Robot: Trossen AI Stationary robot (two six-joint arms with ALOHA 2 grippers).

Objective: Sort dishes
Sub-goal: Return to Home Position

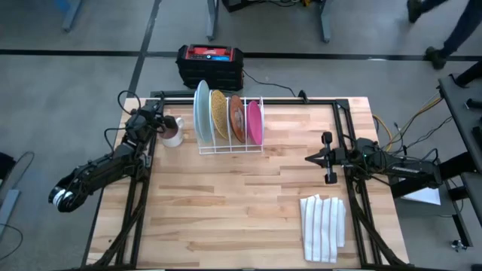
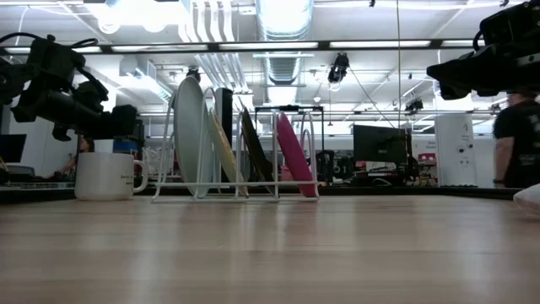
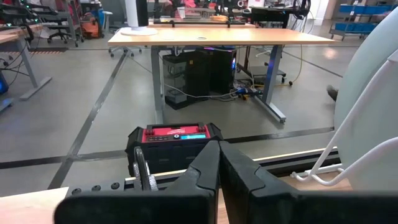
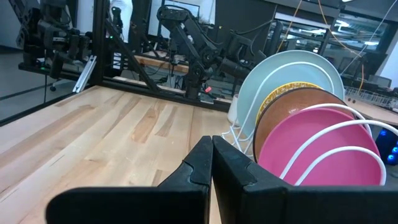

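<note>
Wooden table (image 1: 248,203) in the middle of a workshop with a grey floor, seen first from above. The white wire dish rack (image 1: 230,147) stands near the far edge, and all four plates stand upright in its slots. In order they are the pale teal-blue plate (image 1: 202,111), the yellow speckled plate (image 1: 218,114), the orange-brown plate (image 1: 236,118) and the magenta-pink plate (image 1: 254,122). A white mug (image 1: 173,134) stands just beside the rack, on the teal plate's side. The left gripper (image 1: 158,117) hangs near this mug and holds nothing. The right gripper (image 1: 309,159) is well apart from the rack on the pink plate's side and points toward it. A striped folded cloth (image 1: 324,226) lies far from the rack, at the near right of the table. A black and red box (image 1: 210,64) sits on the floor behind the rack.

From table height, the plates lean a little in the rack, and both arms are up above the table surface. A person (image 2: 515,143) stands in the room behind.

From the left wrist, the two dark fingers (image 3: 205,168) are pressed together, with nothing between them; the teal plate is close at the side.

From the right wrist, the fingers (image 4: 202,162) are also together and empty, and the rack with the pink plate nearest is in front of them.
</note>
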